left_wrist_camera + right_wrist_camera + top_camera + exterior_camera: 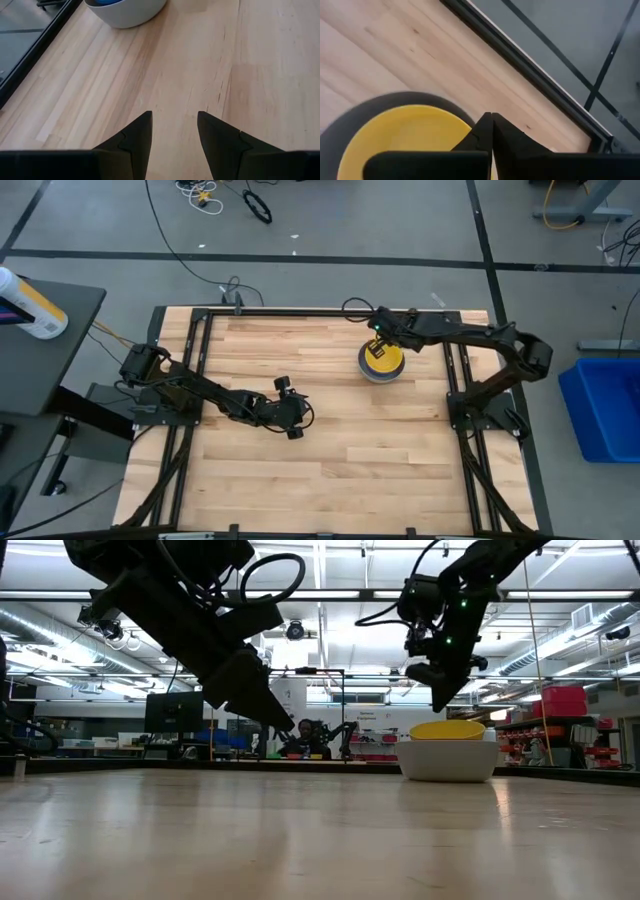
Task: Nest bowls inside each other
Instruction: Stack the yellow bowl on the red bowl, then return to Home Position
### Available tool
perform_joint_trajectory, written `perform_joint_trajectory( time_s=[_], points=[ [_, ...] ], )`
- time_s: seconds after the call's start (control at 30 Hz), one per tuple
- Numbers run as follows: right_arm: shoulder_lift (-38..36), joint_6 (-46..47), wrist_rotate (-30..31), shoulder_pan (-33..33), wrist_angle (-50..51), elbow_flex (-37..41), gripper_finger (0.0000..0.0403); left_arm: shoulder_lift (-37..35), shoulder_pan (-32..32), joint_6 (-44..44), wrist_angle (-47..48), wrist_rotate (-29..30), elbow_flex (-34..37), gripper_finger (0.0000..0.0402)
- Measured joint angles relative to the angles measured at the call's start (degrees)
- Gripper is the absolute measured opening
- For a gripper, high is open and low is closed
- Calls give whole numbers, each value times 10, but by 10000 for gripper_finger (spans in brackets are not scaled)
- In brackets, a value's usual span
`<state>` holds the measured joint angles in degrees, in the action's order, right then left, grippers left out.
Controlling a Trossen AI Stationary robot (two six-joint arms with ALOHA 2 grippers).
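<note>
Hovering just above the bowl stack, the right gripper has fingers pinched shut on nothing, yellow bowl directly beneath. Left gripper, part-open and empty, sits well apart; stack lies ahead of it.

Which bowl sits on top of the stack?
The yellow bowl: it sits inside the grey bowl, its rim showing above the grey one's.
</note>
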<state>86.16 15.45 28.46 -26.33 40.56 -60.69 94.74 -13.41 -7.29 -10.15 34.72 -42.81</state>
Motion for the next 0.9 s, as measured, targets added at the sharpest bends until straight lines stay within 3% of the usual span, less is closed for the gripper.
perform_joint_trajectory(
  time_s=[0.37,0.57,0.73,0.9],
  points=[
    [89,33,31,3,-23,0,2,0,0,0,0,1,0,167],
    [89,47,120,16,-23,0,1,0,0,15,3,27,0,167],
    [48,39,85,32,-21,0,1,-9,0,59,2,71,0,167],
    [-10,-27,-19,103,-43,0,0,-71,-13,123,21,105,0,167]
  ],
)
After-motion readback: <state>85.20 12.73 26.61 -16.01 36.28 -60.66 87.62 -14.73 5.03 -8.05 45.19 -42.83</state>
